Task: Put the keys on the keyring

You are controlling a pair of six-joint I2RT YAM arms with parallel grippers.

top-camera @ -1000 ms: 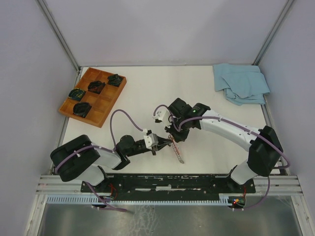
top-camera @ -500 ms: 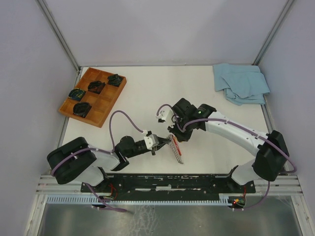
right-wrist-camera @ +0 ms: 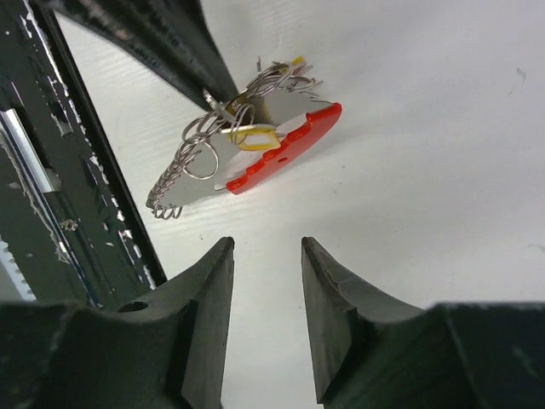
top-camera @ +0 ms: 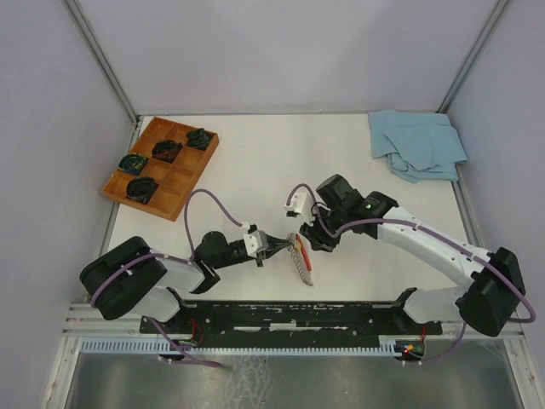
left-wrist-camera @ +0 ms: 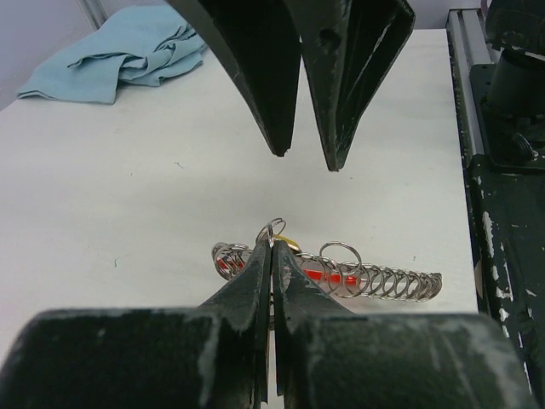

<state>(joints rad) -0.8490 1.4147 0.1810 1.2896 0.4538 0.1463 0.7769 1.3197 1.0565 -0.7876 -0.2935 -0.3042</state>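
Keys, small silver metal ones with one yellow-headed, hang bunched with a curved red strap and a silver beaded chain above the white table. The left gripper is pinched tight on the thin metal keyring rising from that bunch. The right gripper hangs just beside it, jaws partly apart and empty.
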